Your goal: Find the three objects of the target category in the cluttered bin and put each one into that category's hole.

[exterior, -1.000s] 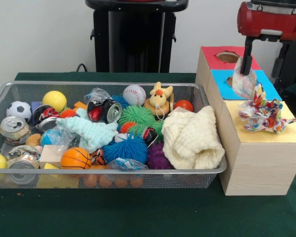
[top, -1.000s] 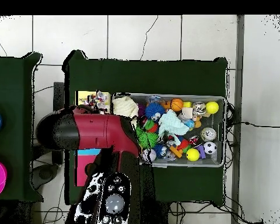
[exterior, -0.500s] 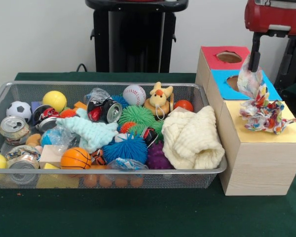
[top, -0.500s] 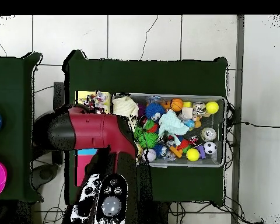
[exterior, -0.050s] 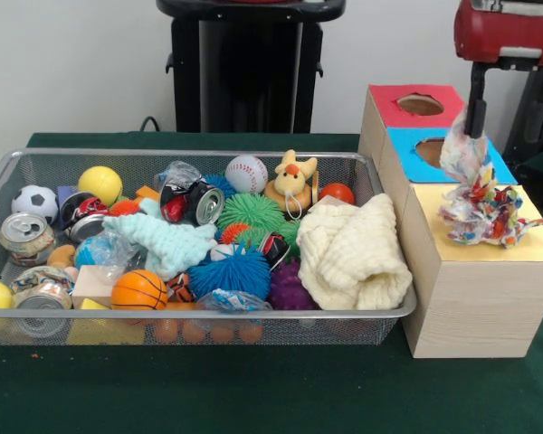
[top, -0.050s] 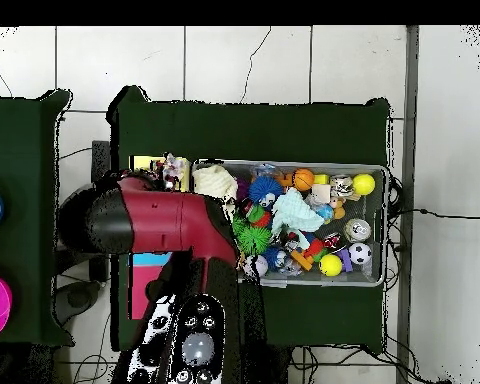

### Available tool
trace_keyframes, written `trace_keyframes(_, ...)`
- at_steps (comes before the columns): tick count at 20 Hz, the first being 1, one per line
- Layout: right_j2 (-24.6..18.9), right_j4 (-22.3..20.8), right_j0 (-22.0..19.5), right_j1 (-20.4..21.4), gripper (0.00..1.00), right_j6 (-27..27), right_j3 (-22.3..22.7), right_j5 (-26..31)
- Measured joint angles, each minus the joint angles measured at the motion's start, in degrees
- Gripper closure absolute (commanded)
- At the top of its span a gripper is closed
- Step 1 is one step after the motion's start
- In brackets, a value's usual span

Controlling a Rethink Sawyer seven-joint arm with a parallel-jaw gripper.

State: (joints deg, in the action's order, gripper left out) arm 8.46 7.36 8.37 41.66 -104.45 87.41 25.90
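Gripper [exterior, -0.050s: 476, 119] hangs over the yellow section of the wooden sorting box [exterior, -0.050s: 471, 298], black fingers open, a crinkled piece of clear and colourful printed plastic wrapper [exterior, -0.050s: 463, 155] clinging to one of them. Wrapper dangles from the tip, lower end a crumpled multicolour wad [exterior, -0.050s: 485, 213] lying on the box's yellow top. It looks thin, wrinkled, with red, blue and white flecks. Blue hole [exterior, -0.050s: 432, 150] is partly visible just left of the wrapper; red hole [exterior, -0.050s: 420, 105] behind it. Silver wire mesh bin [exterior, -0.050s: 362, 168] sits left of the box, packed with balls, cans, spiky toys and a cream knitted cloth [exterior, -0.050s: 355, 253]. Overhead, red arm [top, -0.050s: 154, 225] covers most of the box.
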Motion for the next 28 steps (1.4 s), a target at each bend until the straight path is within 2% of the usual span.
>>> trace_keyframes(8,-0.2,0.0,-0.2,0.0,0.00,0.0,0.0,-10.1)
trace_keyframes(28,-0.2,-0.5,-0.2,-1.3,0.00,0.0,0.1,-18.2)
